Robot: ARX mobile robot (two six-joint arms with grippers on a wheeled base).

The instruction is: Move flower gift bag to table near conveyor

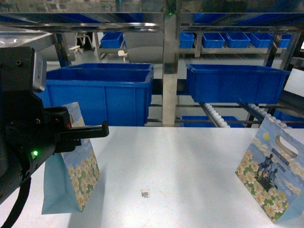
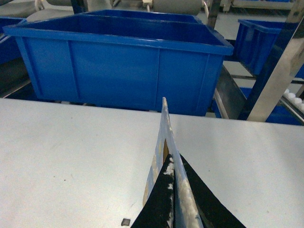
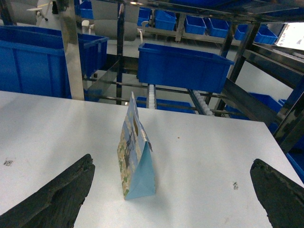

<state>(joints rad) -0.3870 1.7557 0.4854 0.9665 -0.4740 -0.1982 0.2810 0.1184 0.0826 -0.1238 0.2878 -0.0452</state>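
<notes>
In the head view, my left pincer point(image 1: 97, 130) is reaching in from the left side, and it is holding the top of a flower gift bag point(image 1: 78, 173). This bag is standing upright on the white table point(image 1: 180, 166), near the left front edge. A second flower bag point(image 1: 270, 173) is standing on the right side of the table, apart from my arms. A small code sticker point(image 1: 145, 193) is lying between the two bags. Behind the table, blue bins point(image 1: 107, 92) are sitting on the steel rack, and the conveyor point(image 1: 216, 116) with its white rollers is showing between them.

In the left wrist view, my left pincer point(image 2: 175, 190) is closing on the thin top edge of the flower gift bag point(image 2: 164, 128), with one dark finger on each side of it. The table point(image 2: 71, 156) is lying under it, and a blue bin point(image 2: 118, 61) is standing just behind the table edge.

In the right wrist view, my right pincer point(image 3: 173, 194) is standing wide open, gripping nothing. The second flower bag point(image 3: 135, 156) is standing upright on the table point(image 3: 204, 156) between the two fingers, touching neither of them. The conveyor rollers point(image 3: 151, 95) are showing behind the table.
</notes>
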